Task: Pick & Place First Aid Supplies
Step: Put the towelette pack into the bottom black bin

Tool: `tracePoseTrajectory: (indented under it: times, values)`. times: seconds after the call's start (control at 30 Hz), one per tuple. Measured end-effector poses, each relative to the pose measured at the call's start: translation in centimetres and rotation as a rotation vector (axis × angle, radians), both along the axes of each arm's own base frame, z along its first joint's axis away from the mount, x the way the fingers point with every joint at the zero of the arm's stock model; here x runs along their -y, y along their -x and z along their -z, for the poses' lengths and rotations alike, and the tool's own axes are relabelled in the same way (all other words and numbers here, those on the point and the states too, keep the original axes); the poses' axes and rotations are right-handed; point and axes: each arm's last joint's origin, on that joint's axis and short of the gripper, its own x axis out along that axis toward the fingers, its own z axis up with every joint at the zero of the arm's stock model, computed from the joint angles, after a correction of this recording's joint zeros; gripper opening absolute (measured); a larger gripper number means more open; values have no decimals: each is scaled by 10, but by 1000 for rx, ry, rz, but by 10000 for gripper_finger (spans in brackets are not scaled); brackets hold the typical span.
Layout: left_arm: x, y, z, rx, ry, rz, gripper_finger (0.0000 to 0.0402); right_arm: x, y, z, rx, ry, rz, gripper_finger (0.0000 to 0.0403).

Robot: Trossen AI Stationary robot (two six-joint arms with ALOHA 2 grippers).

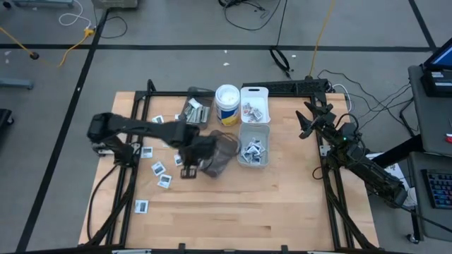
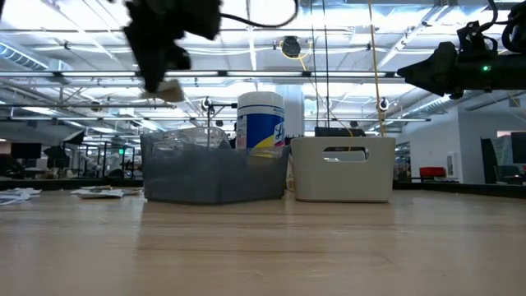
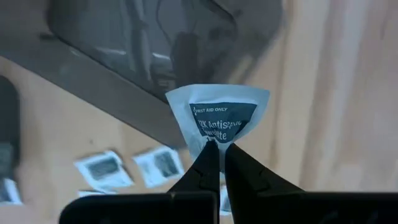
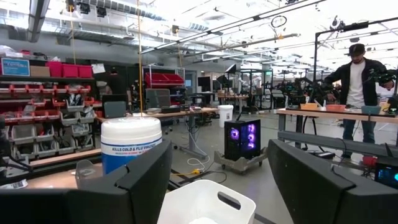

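Note:
My left gripper hangs high over the table, just left of the smoky bin, and is shut on one first aid packet, a white square with dark blue print. In the low view the packet shows above the height of the smoky bin's rim. More first aid supplies lie flat on the wood at the left. At the table's right edge my right gripper is raised, open and holding nothing. My left gripper pinches the packet between its two fingertips at one edge, near a corner. The fingers come from above, pointing down. The packet is lifted clear of the table, sticks out beyond the fingertips and is slightly bowed.
A white-and-blue wipes canister stands at the back. Right of it is a white bin, and nearer stands a clear bin, both holding packets. Pale strips lie left of the canister. A black frame borders the table.

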Motion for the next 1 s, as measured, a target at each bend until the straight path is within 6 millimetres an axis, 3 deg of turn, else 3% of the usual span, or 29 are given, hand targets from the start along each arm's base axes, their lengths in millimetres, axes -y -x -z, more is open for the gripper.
tracePoseTrajectory:
  times: [0.37,0.73,1.0]
  values:
    - [-53,-54,-6,32,3,31,6,0,0,0,0,0,0,263]
    - [-47,-86,58,6,-25,42,6,0,0,0,0,0,0,263]
    - [-50,-88,96,-4,-90,17,6,0,0,0,0,0,0,263]
